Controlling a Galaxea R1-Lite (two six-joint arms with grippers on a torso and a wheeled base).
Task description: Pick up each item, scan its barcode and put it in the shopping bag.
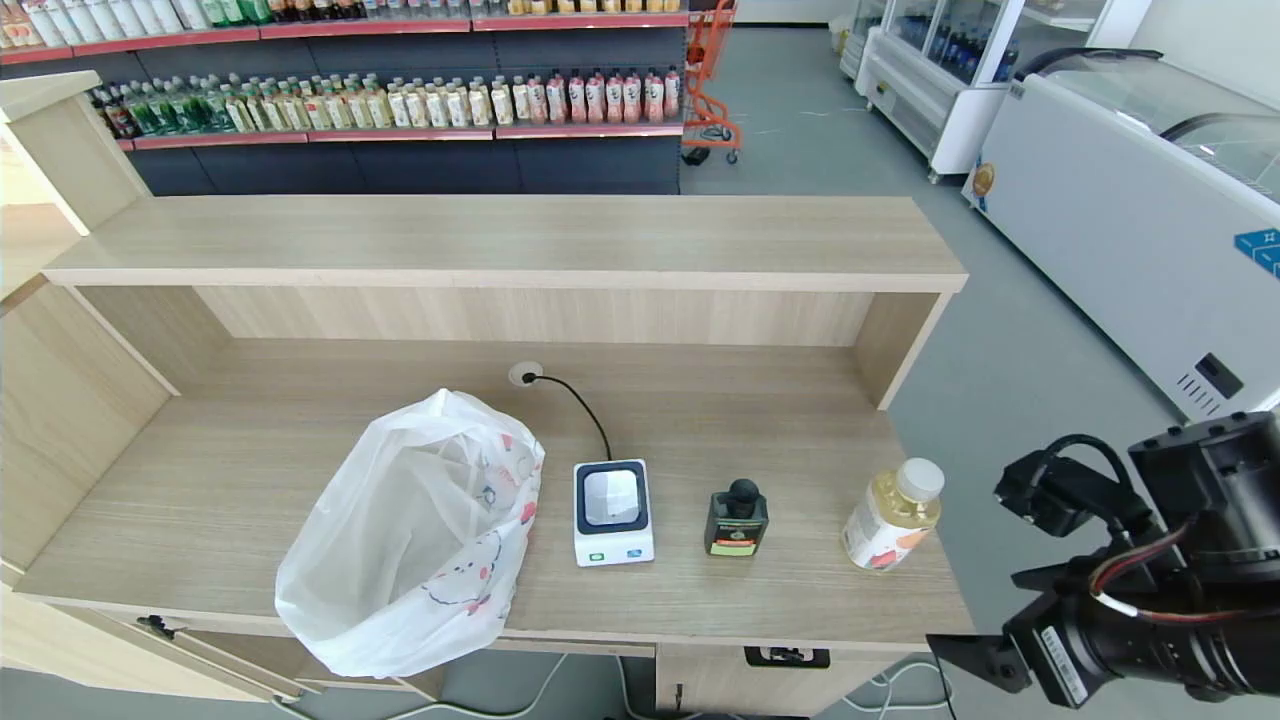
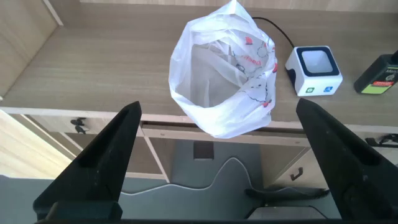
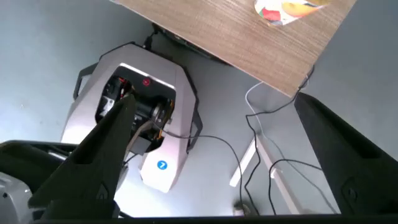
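Observation:
A white plastic shopping bag (image 1: 410, 540) stands open on the wooden counter (image 1: 250, 470), left of the white barcode scanner (image 1: 612, 510). Right of the scanner stand a small dark bottle (image 1: 737, 518) with a green and orange label and a yellow-filled bottle (image 1: 893, 515) with a white cap, near the counter's right edge. My left gripper (image 2: 219, 109) is open, held off the counter's front edge facing the bag (image 2: 224, 74), scanner (image 2: 314, 70) and dark bottle (image 2: 379, 74). My right gripper (image 3: 216, 102) is open and empty, above and just beyond the counter's right front corner, where the yellow bottle (image 3: 286, 9) shows.
A raised wooden ledge (image 1: 500, 240) walls the back of the counter, with side panels left and right. The scanner's black cable (image 1: 580, 400) runs to a hole at the back. Freezers (image 1: 1120, 200) stand on the right, drink shelves (image 1: 400, 100) behind. Cables (image 3: 261, 155) lie on the floor.

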